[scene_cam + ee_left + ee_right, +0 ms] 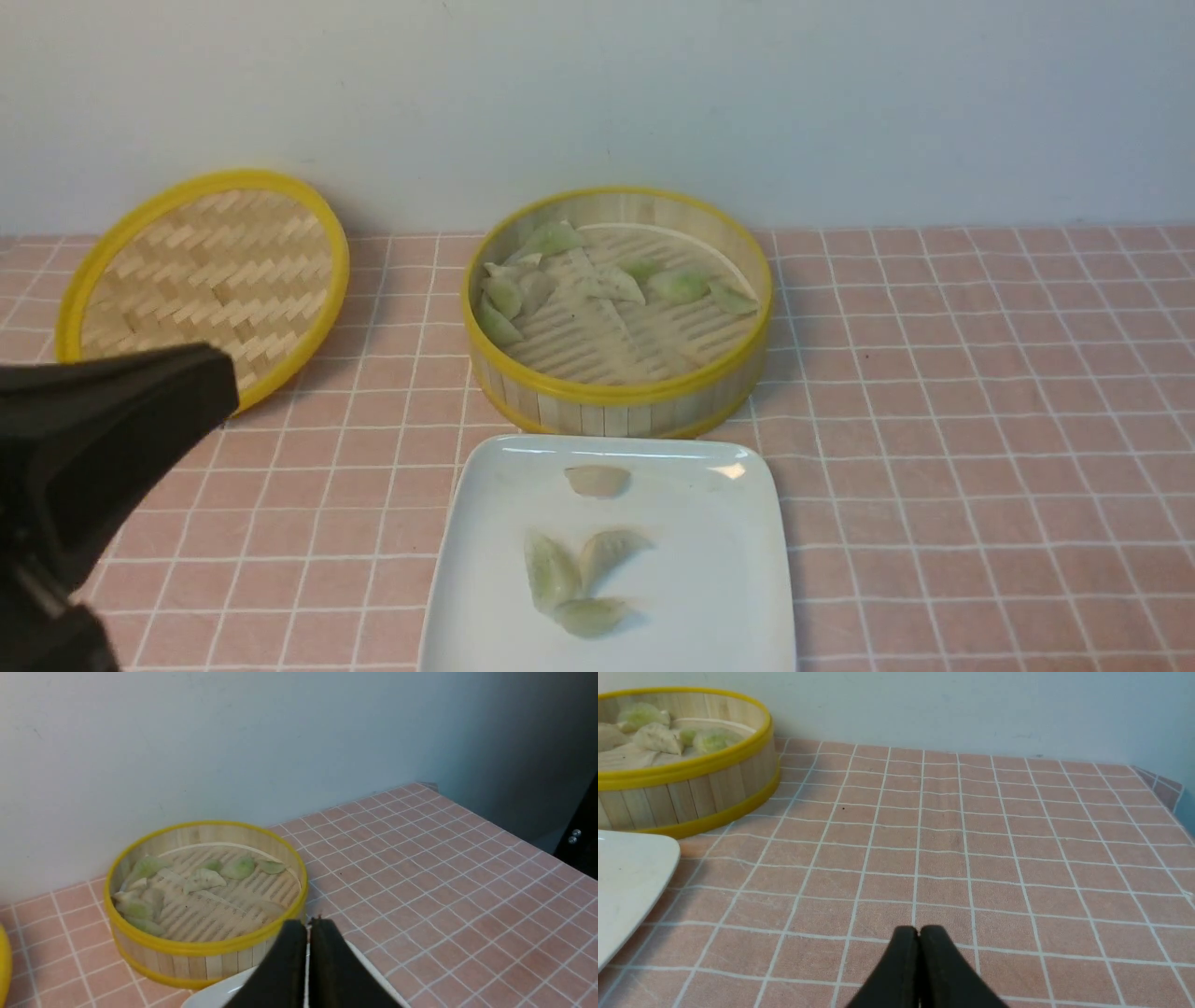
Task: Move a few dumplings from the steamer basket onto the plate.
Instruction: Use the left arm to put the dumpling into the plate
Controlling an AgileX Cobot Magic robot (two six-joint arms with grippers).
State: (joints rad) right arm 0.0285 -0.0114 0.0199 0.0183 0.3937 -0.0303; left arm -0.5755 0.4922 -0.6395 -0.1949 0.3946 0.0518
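The basket stands at the middle of the pink checked cloth, close to the pale wall. The plate lies at its 6 o'clock, its far rim just beside the basket's near wall. Inside the basket, dumplings lie in an arc on the slatted floor from about 9 o'clock round to 2 o'clock. They are bunched most thickly against the wall between 9 and 11, and the floor toward 6 o'clock is bare. Four more lie on the plate: one alone at 12 o'clock just inside the far rim, and three touching in a cluster from the centre toward 6 o'clock. The lid leans tilted at the basket's 9 o'clock, its woven face toward the camera. The left gripper hangs above the cloth at the plate's 9 o'clock, below the lid in the front view. Its black fingers are drawn together with only a thin slit between them, and they hold nothing. The right gripper is over bare cloth on the plate's 3 o'clock side, well apart from plate and basket. Its fingers are pressed together and empty.
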